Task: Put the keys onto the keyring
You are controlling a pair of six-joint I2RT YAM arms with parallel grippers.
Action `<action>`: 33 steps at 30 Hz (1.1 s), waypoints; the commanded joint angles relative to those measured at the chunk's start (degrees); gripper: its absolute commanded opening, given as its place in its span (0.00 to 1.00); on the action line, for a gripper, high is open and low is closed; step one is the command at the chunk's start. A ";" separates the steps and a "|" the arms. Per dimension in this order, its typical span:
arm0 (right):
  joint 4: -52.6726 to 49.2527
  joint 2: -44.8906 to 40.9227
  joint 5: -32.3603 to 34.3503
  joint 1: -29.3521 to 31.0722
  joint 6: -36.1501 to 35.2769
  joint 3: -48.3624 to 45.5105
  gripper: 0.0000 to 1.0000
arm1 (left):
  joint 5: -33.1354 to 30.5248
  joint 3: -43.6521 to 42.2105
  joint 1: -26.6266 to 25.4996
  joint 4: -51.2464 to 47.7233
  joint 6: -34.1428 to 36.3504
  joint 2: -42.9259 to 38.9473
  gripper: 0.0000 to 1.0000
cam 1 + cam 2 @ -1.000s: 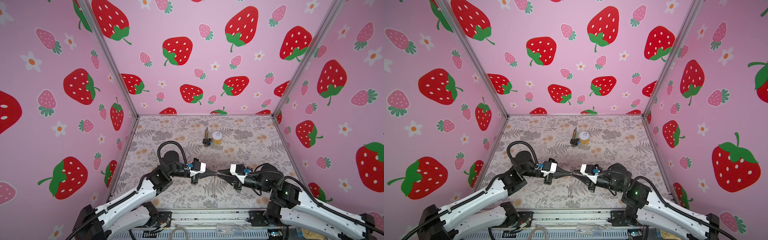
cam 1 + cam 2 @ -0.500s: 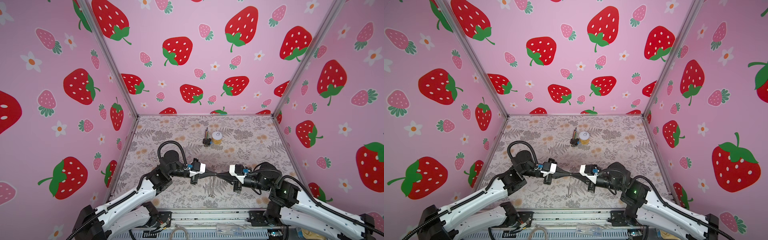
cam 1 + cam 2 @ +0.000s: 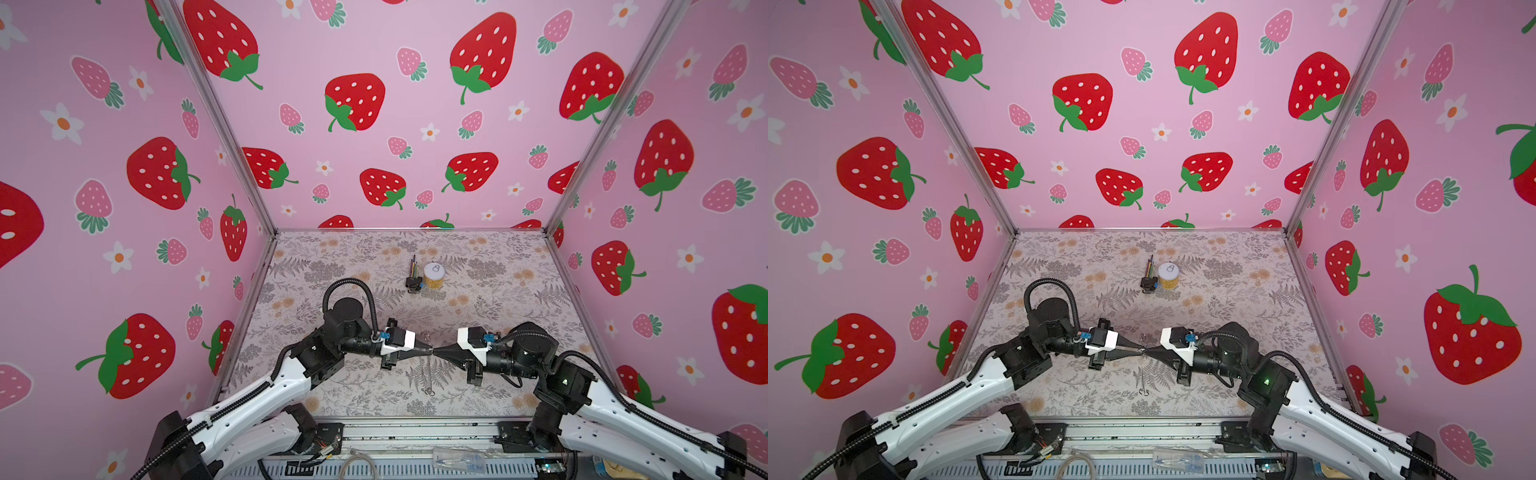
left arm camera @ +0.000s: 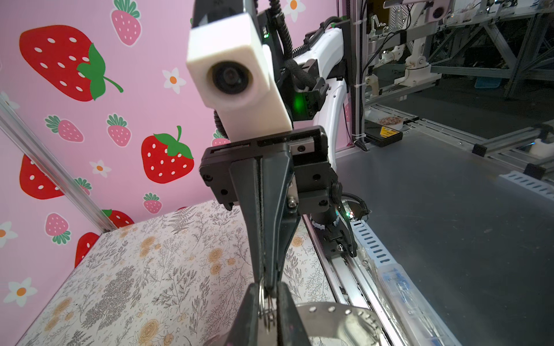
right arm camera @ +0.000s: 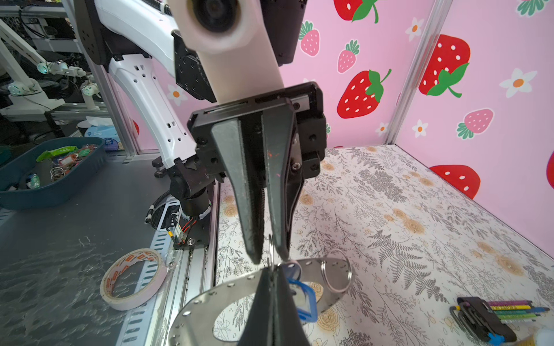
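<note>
Looks like a handoff. The right gripper (image 4: 269, 281) has come in tip to tip, fingers pinched together on the small split ring (image 4: 263, 299), and the left gripper (image 5: 269, 256) fingers are just cracking apart. The blue key tag (image 5: 304, 299) dangles beside the keyring hoop (image 5: 204, 299), above the desk (image 3: 374, 257).

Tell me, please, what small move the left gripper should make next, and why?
Probably draw the left gripper straight back off the small wire ring: its fingers stand slightly apart around the ring, while the right gripper is shut on it, with the blue key tag beside it.
</note>
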 commanded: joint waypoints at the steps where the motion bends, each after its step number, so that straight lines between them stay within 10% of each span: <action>1: 1.20 -0.20 -0.89 -0.63 0.94 -0.30 0.00 | -0.84 2.90 -0.16 -3.14 3.77 -0.70 0.17; 33: -15.15 9.33 0.47 -1.65 -7.34 10.64 0.00 | -9.82 24.78 -0.34 -44.80 20.07 9.92 0.25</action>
